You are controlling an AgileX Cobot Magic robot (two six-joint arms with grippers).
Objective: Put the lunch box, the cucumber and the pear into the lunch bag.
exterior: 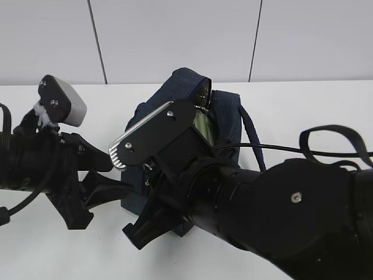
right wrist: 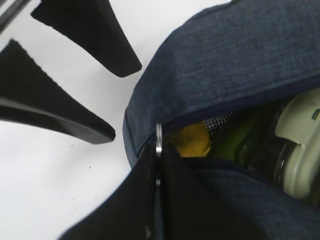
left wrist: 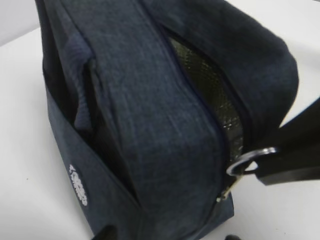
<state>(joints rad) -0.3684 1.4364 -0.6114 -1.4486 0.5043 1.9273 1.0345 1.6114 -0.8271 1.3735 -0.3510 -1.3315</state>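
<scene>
The navy lunch bag (exterior: 226, 114) stands mid-table with its zipper partly open. In the right wrist view the yellow pear (right wrist: 190, 140), the green cucumber (right wrist: 235, 137) and the lunch box's pale lid (right wrist: 300, 130) lie inside the bag (right wrist: 235, 60). My right gripper (right wrist: 159, 167) is shut on the metal ring pull (right wrist: 158, 142) at the bag's near corner. My left gripper (left wrist: 167, 235) is open, its fingertips just short of the bag's near corner (left wrist: 165, 125); its fingers (right wrist: 90, 125) also show in the right wrist view. The ring pull (left wrist: 248, 161) shows pinched in the left wrist view.
The white table (exterior: 326, 111) lies all around the bag. The bag's dark strap (exterior: 253, 137) hangs down on its right side. A black cable (exterior: 332, 151) loops over my right arm. A white panelled wall (exterior: 175, 35) stands behind.
</scene>
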